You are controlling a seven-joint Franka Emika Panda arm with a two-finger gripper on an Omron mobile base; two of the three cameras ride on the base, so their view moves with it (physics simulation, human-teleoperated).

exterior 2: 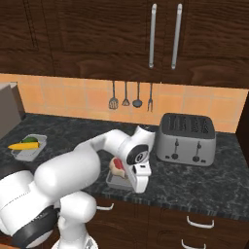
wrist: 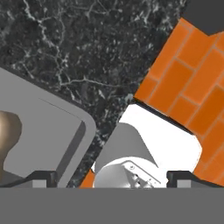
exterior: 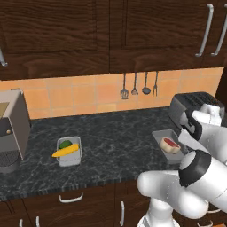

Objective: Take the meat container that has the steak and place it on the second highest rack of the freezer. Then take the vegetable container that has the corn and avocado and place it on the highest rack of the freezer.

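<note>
Grey meat container (exterior 2: 118,179) with steak (exterior 2: 117,166) sits at the surface (exterior: 115,146) front edge, our end effector (wrist: 112,175) spread beside it; off-centre closing could shove it off.

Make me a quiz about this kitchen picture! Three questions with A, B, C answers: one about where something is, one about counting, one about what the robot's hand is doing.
1. Where is the toaster?
A. On the counter, right of the steak container
B. Inside a cupboard
C. On the floor

2. How many utensils hang on the tiled wall?
A. Two
B. Four
C. Six

3. What is the gripper doing?
A. Squeezing the corn
B. Lifting the toaster
C. Open, holding nothing, above the near edge of the steak container

Answers:
1. A, since the silver toaster stands on the dark counter to the right of the steak's tub.
2. B, since four hang in a row.
3. C, since its fingertips sit far apart in the hand view with nothing between them.
</note>
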